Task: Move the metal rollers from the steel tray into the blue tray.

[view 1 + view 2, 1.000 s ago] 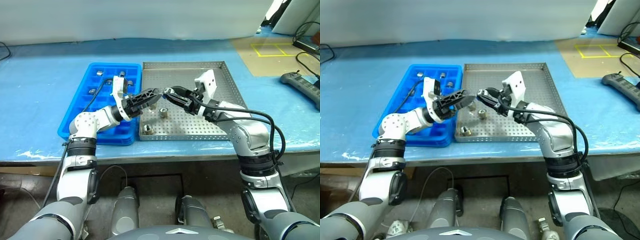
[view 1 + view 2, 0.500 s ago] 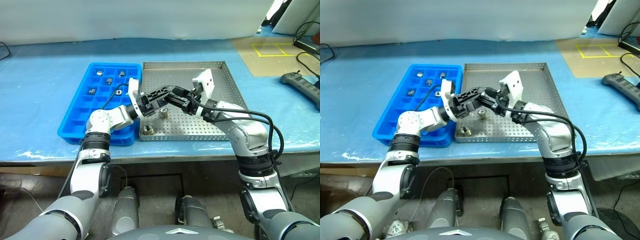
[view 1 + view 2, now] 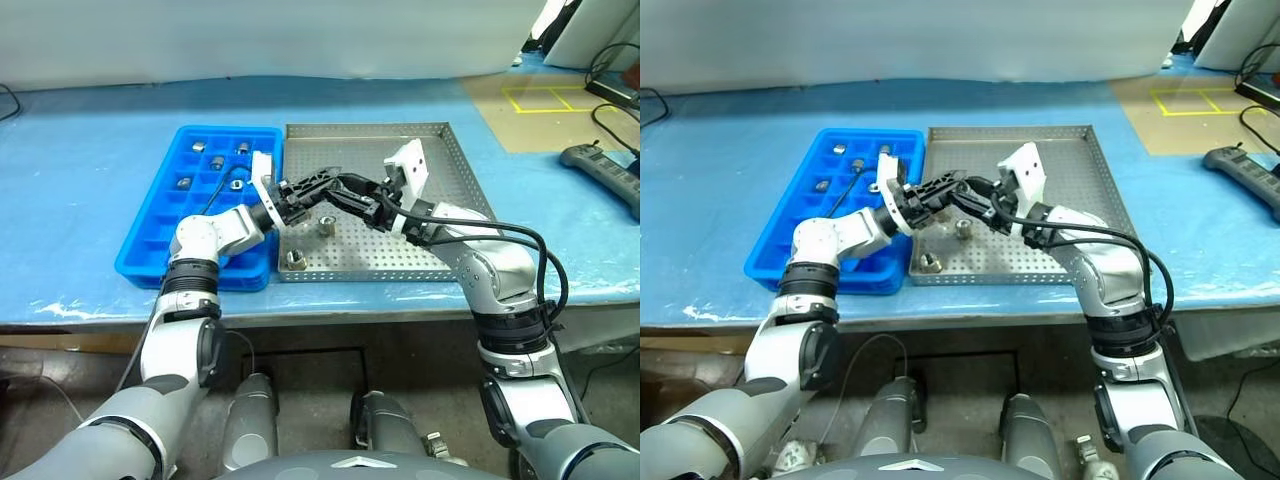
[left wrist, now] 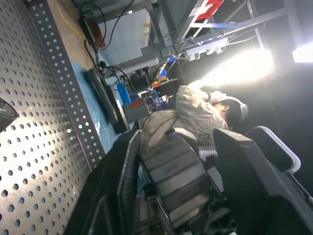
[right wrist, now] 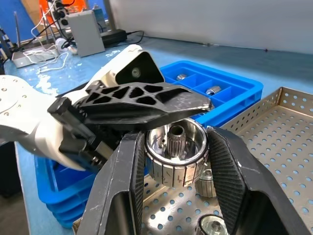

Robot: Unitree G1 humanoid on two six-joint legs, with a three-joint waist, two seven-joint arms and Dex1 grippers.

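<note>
Above the steel tray (image 3: pixel 440 140), my right gripper (image 5: pixel 173 142) is shut on a metal roller (image 5: pixel 168 164), a ribbed silver ring with a dark centre hole. My left gripper (image 3: pixel 318 188) meets it from the blue tray's side. Its fingers (image 4: pixel 124 191) close around the same roller (image 4: pixel 171 176), and one finger lies across the roller's top. Three more rollers (image 3: pixel 326 225) (image 3: pixel 296 259) stand on the steel tray's near left part. The blue tray (image 3: pixel 150 240) lies left of the steel tray, with several rollers (image 3: pixel 217 162) in its far compartments.
Both trays sit on a blue-covered table whose front edge runs just below them. A black device with cables (image 3: pixel 600 170) lies at the far right, beside a brown mat with yellow tape (image 3: pixel 545 98). A person (image 4: pixel 205 103) sits in the background.
My left gripper swung right from the blue tray's edge to the right gripper, and its jaws narrowed around the held roller. The right arm stayed put.
</note>
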